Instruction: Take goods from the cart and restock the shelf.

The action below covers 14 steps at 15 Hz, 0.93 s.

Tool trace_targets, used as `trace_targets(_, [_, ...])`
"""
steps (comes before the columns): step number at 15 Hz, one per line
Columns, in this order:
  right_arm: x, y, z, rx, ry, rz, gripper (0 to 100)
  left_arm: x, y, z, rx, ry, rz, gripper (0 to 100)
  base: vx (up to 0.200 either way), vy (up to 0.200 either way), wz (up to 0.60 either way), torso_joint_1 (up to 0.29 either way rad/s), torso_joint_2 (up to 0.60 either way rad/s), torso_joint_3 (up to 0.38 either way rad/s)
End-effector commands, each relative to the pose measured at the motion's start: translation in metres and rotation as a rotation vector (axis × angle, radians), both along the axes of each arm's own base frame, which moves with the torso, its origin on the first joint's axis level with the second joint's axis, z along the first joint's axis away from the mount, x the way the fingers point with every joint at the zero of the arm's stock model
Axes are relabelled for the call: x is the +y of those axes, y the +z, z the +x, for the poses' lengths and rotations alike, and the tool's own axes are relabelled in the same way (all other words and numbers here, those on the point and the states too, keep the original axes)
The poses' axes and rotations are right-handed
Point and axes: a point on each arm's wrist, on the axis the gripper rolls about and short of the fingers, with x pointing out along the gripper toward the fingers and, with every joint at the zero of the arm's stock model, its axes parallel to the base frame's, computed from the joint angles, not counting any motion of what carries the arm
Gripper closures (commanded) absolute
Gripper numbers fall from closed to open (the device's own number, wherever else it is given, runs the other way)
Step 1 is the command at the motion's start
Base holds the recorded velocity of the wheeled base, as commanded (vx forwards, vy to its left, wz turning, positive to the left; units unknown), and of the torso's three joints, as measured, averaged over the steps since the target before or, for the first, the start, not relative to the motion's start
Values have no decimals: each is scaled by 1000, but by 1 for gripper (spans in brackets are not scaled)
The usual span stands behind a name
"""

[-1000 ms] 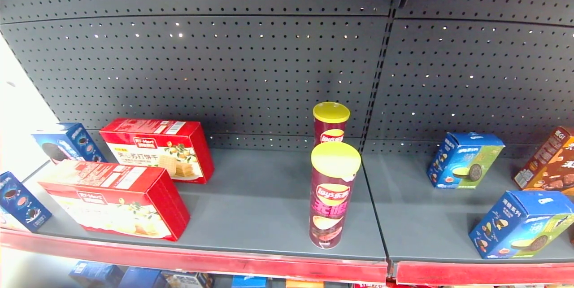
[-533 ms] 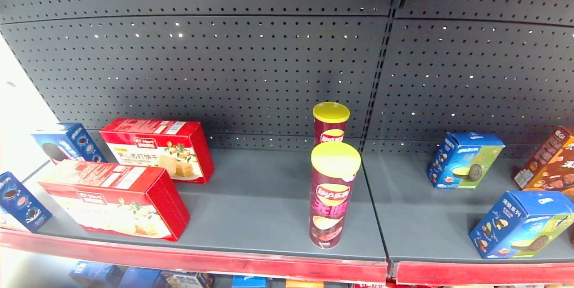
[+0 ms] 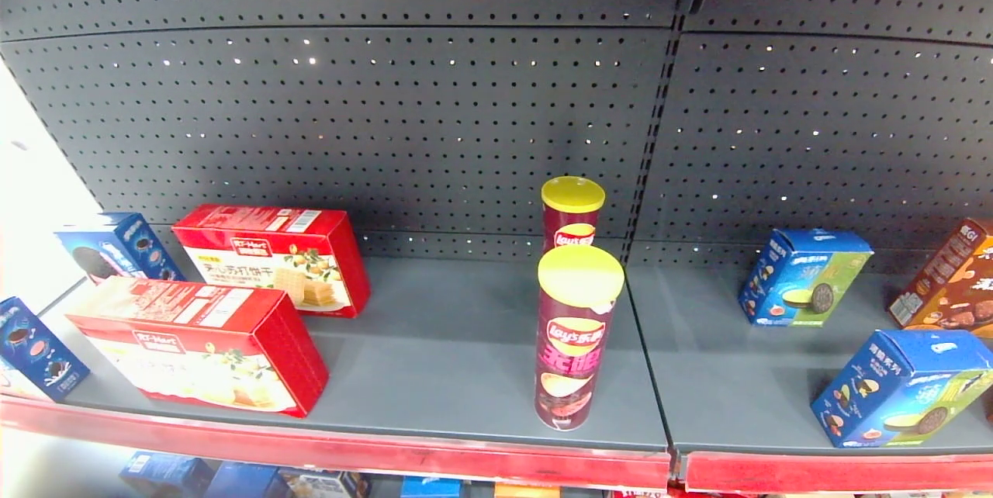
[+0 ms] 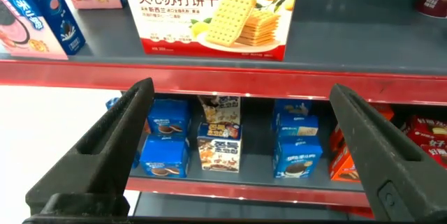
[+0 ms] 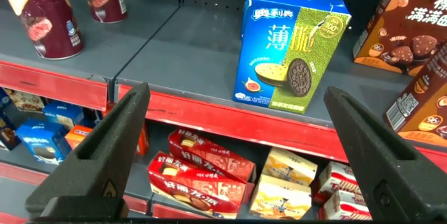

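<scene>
The grey shelf carries two maroon chip cans with yellow lids, one at the front and one behind it. Two red cracker boxes stand on its left part. My left gripper is open and holds nothing, level with the shelf's red front lip, just below a red cracker box. My right gripper is also open and holds nothing, in front of the red lip near a blue and green cookie box and the chip cans.
Blue cookie boxes stand at the far left and on the right section, with brown boxes at the right edge. A lower shelf holds more boxes. Bare shelf floor lies between the crackers and the cans.
</scene>
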Motion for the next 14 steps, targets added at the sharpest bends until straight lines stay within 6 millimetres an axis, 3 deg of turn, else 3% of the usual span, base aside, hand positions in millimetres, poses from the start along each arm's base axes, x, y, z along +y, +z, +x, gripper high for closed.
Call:
trace_targets(1, [0, 0, 0, -1, 0, -1, 0, 0, 0, 0, 3, 1, 0, 0, 0, 0, 0, 0, 0, 0])
trace_targets(5, [0, 0, 0, 3, 8, -3, 0, 0, 0, 0, 3, -6, 15, 0, 0, 0, 0, 0, 0, 0])
trace_targets(7, [1, 0, 0, 3, 60, -6, 0, 0, 0, 0, 3, -9, 15, 0, 0, 0, -600, 2, 2, 5])
trace_targets(14, [1, 0, 0, 4, 66, -6, 0, 0, 0, 0, 3, -1, 3, 0, 0, 0, 0, 0, 0, 0])
